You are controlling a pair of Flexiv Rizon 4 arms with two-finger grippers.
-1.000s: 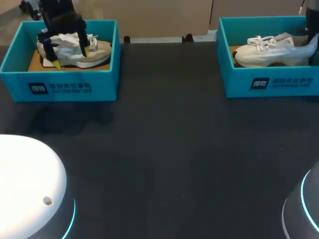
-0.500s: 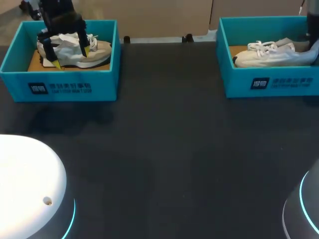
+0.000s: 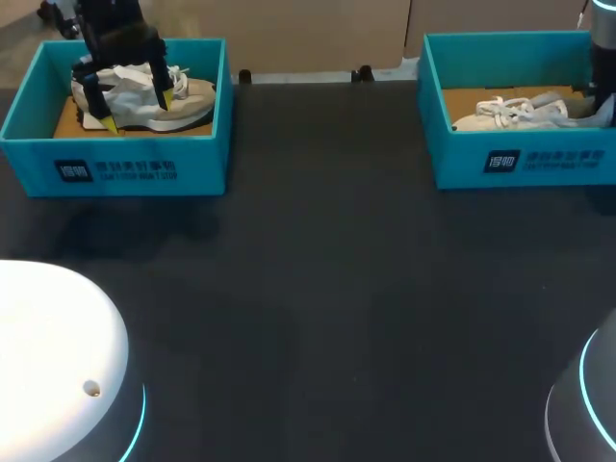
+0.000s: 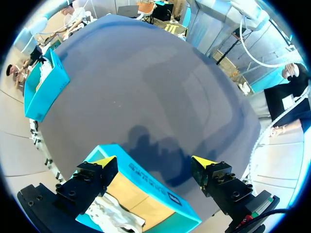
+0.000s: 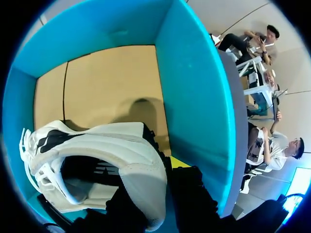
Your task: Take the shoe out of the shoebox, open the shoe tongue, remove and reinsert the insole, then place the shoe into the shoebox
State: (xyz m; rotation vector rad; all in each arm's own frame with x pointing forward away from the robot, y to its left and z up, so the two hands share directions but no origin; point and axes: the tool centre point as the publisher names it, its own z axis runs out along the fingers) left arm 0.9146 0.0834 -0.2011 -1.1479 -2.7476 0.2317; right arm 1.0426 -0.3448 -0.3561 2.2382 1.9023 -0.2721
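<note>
On the dark bench (image 3: 318,289) two blue boxes sit in the upper corners of the head view, each with a shoe inside. At the upper right, the white shoe (image 3: 510,114) lies low in the right shoebox (image 3: 520,159), toe toward the middle of the frame and laces loose. The right arm (image 3: 602,53) comes down over its heel at the frame's right edge. In the right wrist view the right jaws are closed narrowly on the heel wall of the white shoe, one finger inside the collar and one outside, close against the box's blue side wall. At the upper left, the left arm (image 3: 115,38) hangs over the left shoebox (image 3: 115,168). The left jaws are spread wide with nothing gripped, their yellow tips hanging in the air well above the beige shoe (image 3: 188,96). With the white shoe this low in its box and held by the heel, the step could be the first lift-out or the final set-down, and this moment alone does not settle which. A lift would call for a straight rise, so that sole and toe clear the near wall. A set-down would call for letting go and backing straight up without snagging the collar or laces.
</note>
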